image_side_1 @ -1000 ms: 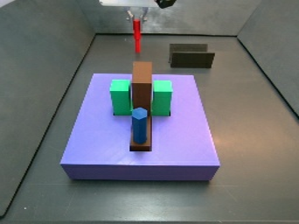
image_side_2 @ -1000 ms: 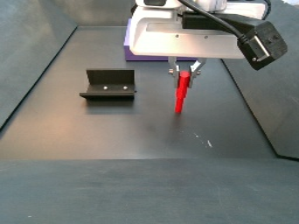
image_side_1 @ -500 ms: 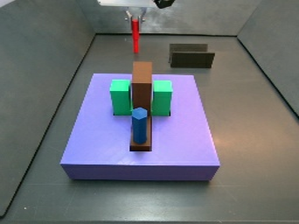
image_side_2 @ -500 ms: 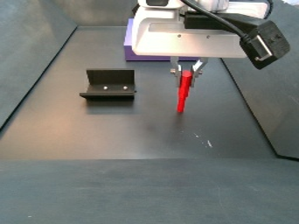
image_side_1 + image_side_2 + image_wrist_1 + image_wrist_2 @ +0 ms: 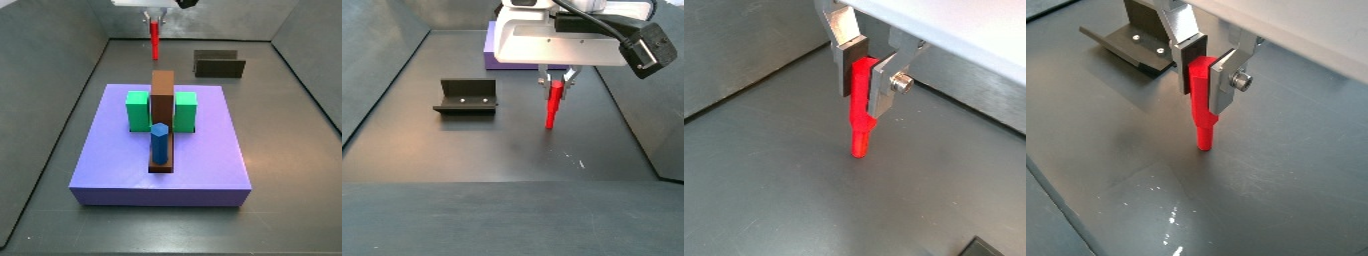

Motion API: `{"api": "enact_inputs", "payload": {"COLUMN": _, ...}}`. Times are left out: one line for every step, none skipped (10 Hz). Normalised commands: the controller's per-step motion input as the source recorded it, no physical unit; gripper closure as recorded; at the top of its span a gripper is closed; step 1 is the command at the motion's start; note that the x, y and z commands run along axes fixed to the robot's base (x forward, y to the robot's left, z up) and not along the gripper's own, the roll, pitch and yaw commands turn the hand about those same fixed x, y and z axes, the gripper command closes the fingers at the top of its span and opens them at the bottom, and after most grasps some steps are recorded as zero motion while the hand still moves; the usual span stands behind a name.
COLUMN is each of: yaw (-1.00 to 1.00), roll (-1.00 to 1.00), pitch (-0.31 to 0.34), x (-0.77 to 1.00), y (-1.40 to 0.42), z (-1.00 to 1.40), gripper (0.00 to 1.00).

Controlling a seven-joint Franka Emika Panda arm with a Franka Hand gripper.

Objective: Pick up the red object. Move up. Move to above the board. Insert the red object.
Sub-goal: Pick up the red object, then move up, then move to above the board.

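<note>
Dark grey floor (image 5: pixel 502 170) with grey enclosure walls; no defects noted beyond small light specks on the floor ahead of the claw.

Gripper (image 5: pixel 859 72): jaws clamped on the upper end of the red object (image 5: pixel 859 115). In both wrist views the flat silver fingers (image 5: pixel 1229 82) press its top section from two sides, and the stick points straight down between them. This high grasp leaves the greater part of the stick's length free below the pads, which I judge deliberate: the free lower end is what must enter the board.

Red object: vertical, its lower tip still on the floor in a side view (image 5: pixel 552 104), nothing beneath it but bare floor. The lift stage appears unfinished; transfer is not yet made.

Fixture (image 5: pixel 468 97): on the floor, off to one side of the claw and apart from it, holding nothing.

Board (image 5: pixel 163 150): the purple block lies well apart from the claw and below it. On it stand a brown upright bar (image 5: pixel 163 100), two green blocks (image 5: pixel 139 110) flanking the bar, and the blue peg (image 5: pixel 159 143), already seated upright.

Which opening is meant for the stick cannot be told from these views. Judgement: the claw must rise before travelling sideways so the hanging tip passes over the bar and peg.
</note>
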Motion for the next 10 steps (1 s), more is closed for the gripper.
{"api": "enact_inputs", "payload": {"yaw": 0.0, "roll": 0.0, "pitch": 0.0, "x": 0.0, "y": 0.0, "z": 0.0, "gripper": 1.0}}
{"api": "enact_inputs", "payload": {"yaw": 0.0, "roll": 0.0, "pitch": 0.0, "x": 0.0, "y": 0.0, "z": 0.0, "gripper": 1.0}}
{"api": "enact_inputs", "payload": {"yaw": 0.0, "roll": 0.0, "pitch": 0.0, "x": 0.0, "y": 0.0, "z": 0.0, "gripper": 1.0}}
{"api": "enact_inputs", "payload": {"yaw": 0.0, "roll": 0.0, "pitch": 0.0, "x": 0.0, "y": 0.0, "z": 0.0, "gripper": 1.0}}
{"api": "enact_inputs", "payload": {"yaw": 0.0, "roll": 0.0, "pitch": 0.0, "x": 0.0, "y": 0.0, "z": 0.0, "gripper": 1.0}}
{"api": "enact_inputs", "payload": {"yaw": 0.0, "roll": 0.0, "pitch": 0.0, "x": 0.0, "y": 0.0, "z": 0.83, "gripper": 1.0}}
{"api": "enact_inputs", "payload": {"yaw": -0.06, "roll": 0.0, "pitch": 0.055, "x": -0.07, "y": -0.01, "z": 0.75, "gripper": 1.0}}
{"api": "enact_inputs", "payload": {"yaw": -0.06, "roll": 0.02, "pitch": 0.064, "x": -0.09, "y": 0.0, "z": 0.61, "gripper": 1.0}}
{"api": "enact_inputs", "payload": {"yaw": -0.03, "roll": 0.05, "pitch": 0.03, "x": -0.03, "y": 0.0, "z": 0.24, "gripper": 1.0}}
{"api": "enact_inputs", "payload": {"yaw": 0.0, "roll": 0.0, "pitch": 0.0, "x": 0.0, "y": 0.0, "z": 1.4, "gripper": 1.0}}
